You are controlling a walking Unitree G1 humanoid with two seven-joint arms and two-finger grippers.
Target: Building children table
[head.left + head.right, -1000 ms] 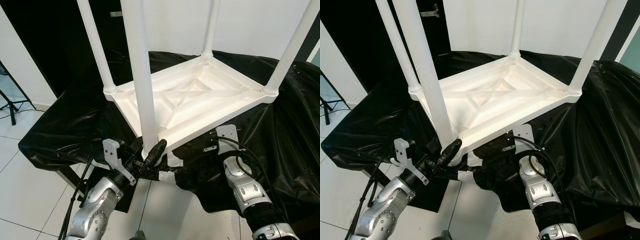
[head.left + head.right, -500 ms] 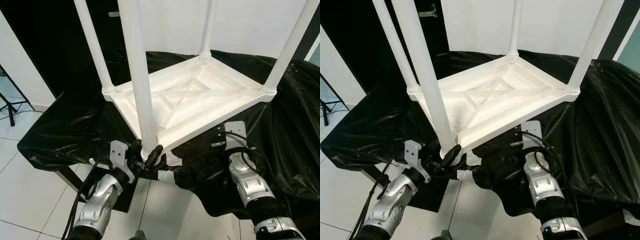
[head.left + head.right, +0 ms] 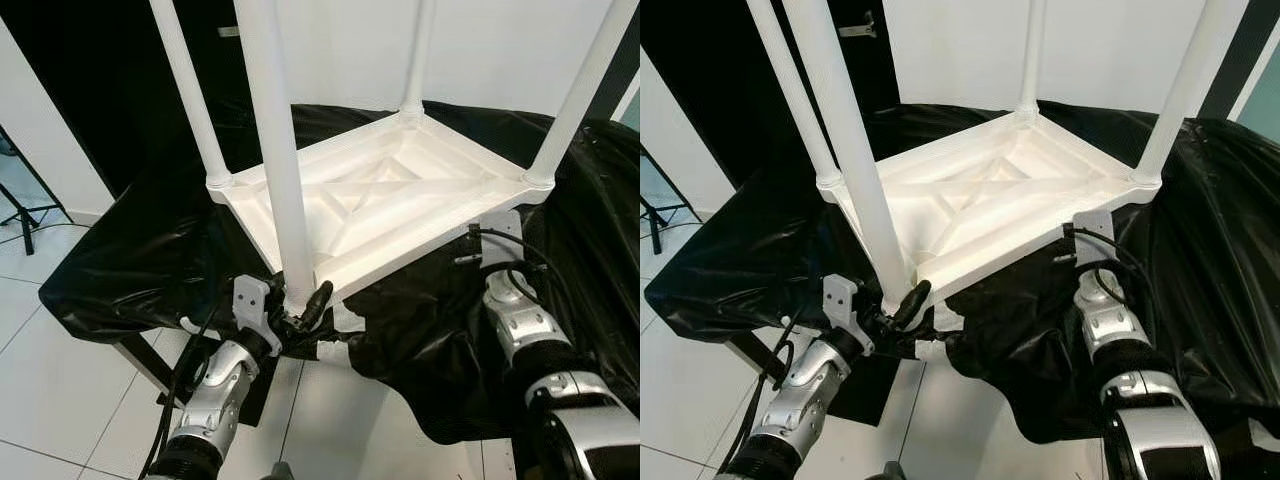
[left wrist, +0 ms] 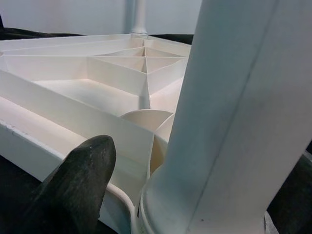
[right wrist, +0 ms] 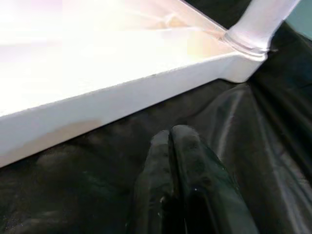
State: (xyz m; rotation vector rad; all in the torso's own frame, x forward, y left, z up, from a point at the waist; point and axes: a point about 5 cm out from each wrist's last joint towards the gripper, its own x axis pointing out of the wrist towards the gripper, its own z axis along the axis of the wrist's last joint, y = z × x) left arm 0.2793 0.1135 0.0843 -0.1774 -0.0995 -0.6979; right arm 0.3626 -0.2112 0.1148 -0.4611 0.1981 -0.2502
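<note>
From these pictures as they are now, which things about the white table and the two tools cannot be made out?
- Table legs: tops cut off by the upper edge, both eye views.
- Left tool: left wrist view has one finger; the near leg's base blocks the rest, so its grip is unclear.
- Tabletop: its face lies down on the black cover.
- Right tool: fingers together on the cover, below the table's rim.

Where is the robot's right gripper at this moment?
In the right wrist view, the right gripper hovers over the black plastic sheet, fingers pressed together, beside the long edge of the upturned white table near its right corner leg.
</note>
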